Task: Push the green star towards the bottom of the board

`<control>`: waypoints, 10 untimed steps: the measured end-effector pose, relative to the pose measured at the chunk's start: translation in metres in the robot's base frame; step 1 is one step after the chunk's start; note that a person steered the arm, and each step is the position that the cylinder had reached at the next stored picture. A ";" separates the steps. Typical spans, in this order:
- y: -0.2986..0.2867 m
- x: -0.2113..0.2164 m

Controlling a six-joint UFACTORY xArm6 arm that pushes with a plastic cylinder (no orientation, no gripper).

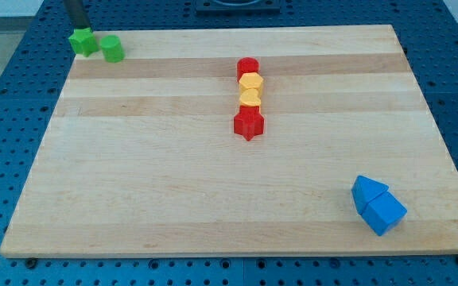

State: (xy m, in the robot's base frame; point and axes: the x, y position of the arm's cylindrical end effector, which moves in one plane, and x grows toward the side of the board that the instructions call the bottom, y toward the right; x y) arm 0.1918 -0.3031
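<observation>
My tip [80, 28] is a bare rod with nothing to spread or pinch; it stands at the view's top-left corner of the board [213, 199], just behind the green star [83, 41], on the star's upper side, and so close that I cannot tell whether it touches it yet; that is the side I want for a shove towards the view's bottom.

Just beside the star, on the view's right, sits a green cylinder [113, 48]; the two look nearly touching. Well apart, near the middle top of the board, runs a short column: a red cylinder [247, 68], two yellow blocks [250, 90] below it, then a red star [249, 124]. Two blue blocks [378, 204] huddle at the bottom right.

My worries, as I judge them: the star's points give an uneven face, so a push slightly off its centre could spin it aside and let it slip off my tip; if it swings rightward it may catch the green cylinder and drag it along; if it drifts leftward, the board's edge is very near, and it could tip off onto the blue surround [6, 119].
</observation>
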 end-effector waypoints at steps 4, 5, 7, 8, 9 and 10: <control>0.009 0.081; 0.009 0.130; 0.003 0.155; -0.002 0.152; -0.002 0.151; -0.002 0.143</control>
State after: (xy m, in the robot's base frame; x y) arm 0.3349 -0.3050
